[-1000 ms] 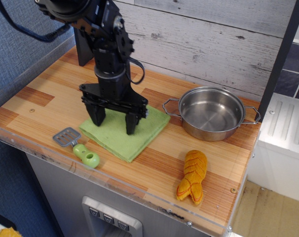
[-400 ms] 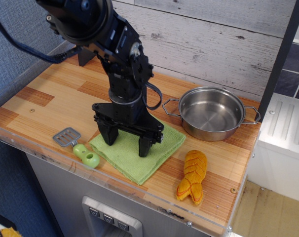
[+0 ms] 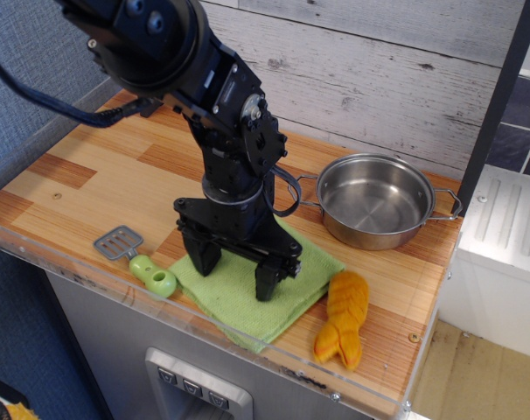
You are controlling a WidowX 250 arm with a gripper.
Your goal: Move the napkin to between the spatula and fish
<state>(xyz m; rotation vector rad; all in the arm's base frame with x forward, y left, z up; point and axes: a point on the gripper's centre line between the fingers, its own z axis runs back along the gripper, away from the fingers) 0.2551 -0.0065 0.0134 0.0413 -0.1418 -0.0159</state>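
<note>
The light green napkin (image 3: 244, 297) lies flat near the table's front edge, between the spatula and the fish. The spatula (image 3: 135, 256) with grey slotted blade and lime-green handle lies at its left, close to the napkin's corner. The orange-yellow plush fish (image 3: 343, 317) lies at its right, touching the napkin's right corner. My black gripper (image 3: 235, 270) points straight down with its two fingers spread wide and both fingertips (image 3: 267, 286) pressed on the napkin. Nothing is between the fingers.
A steel pot (image 3: 376, 199) with two handles stands at the back right, behind the fish. The wooden tabletop (image 3: 81, 184) has a clear plastic lip along its front edge. A white plank wall runs behind.
My gripper has slid right and toward the front edge, dragging the napkin with it. The napkin now reaches the fish, which has shifted slightly. Spatula and pot have not moved.
</note>
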